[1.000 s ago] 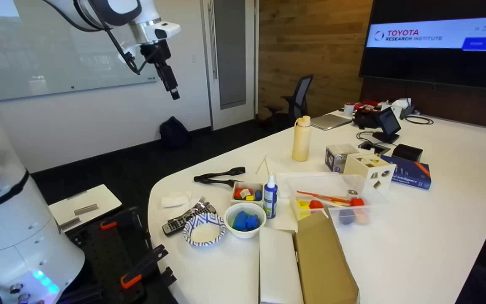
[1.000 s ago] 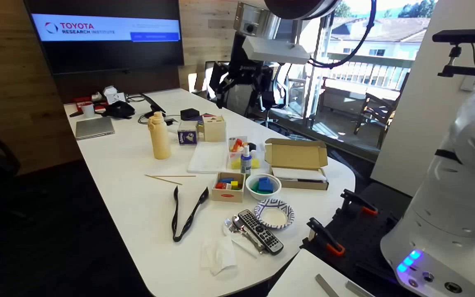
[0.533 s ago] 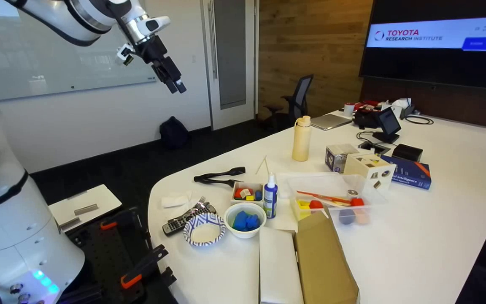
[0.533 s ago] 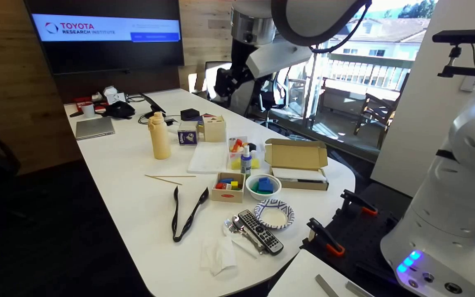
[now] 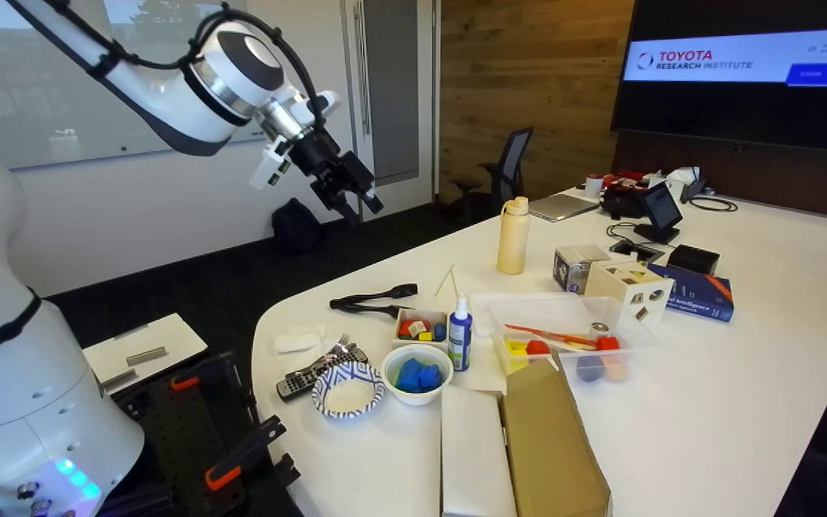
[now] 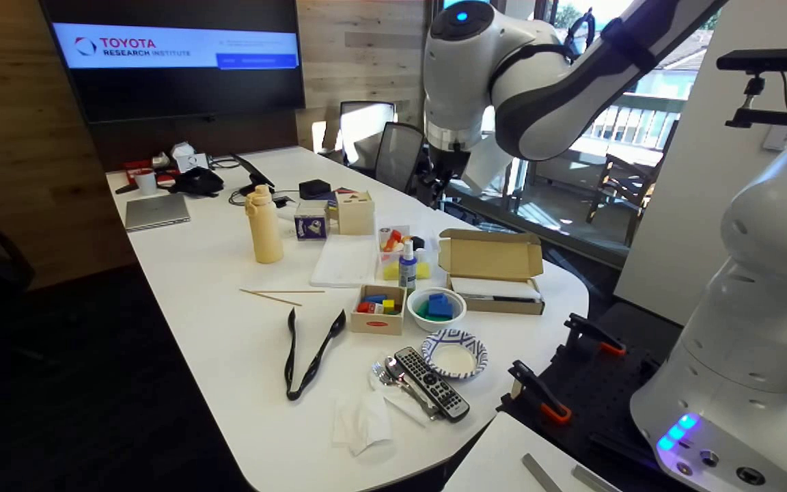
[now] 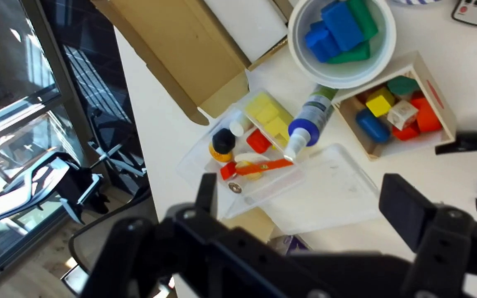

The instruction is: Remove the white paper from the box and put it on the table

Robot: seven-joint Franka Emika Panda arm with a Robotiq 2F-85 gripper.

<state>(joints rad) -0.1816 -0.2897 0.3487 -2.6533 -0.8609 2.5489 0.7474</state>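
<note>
Gripper (image 5: pixel 363 210): sits lower in both exterior views than half a second ago, in the air and well apart from the box (image 6: pixel 503 307).
Fingers (image 7: pixel 404 207): spread, with a wide gap between them in the wrist view.
White paper (image 6: pixel 492 288): inside the box, unmoved; the box lid (image 6: pixel 492 254) stands open.
Box: near the rounded corner of the table (image 6: pixel 257 427) toward the robot base (image 6: pixel 714 362) and the glass wall (image 6: pixel 571 198).
Open room: bare tabletop between the see-through bin (image 7: pixel 268 191) and the glass-wall edge, and between the tongs (image 6: pixel 290 355) and the opposite long edge.
Bowls: two; the white bowl (image 7: pixel 346 76) is just beside the box, the patterned bowl (image 6: pixel 453 359) nearer the robot-base edge.
Bottles: two; the spray bottle (image 6: pixel 408 270) near the white bowl, the water bottle (image 6: pixel 265 229) toward the opposite long edge.
Sticks (image 6: pixel 284 292): two, between the tongs and the water bottle.
Single things: one remote (image 6: pixel 432 385) by the robot-base edge; one wooden tray (image 6: pixel 363 326) of blocks (image 7: pixel 380 101) beside the white bowl; one laptop (image 6: pixel 158 212) near the far corner of the opposite long edge.
</note>
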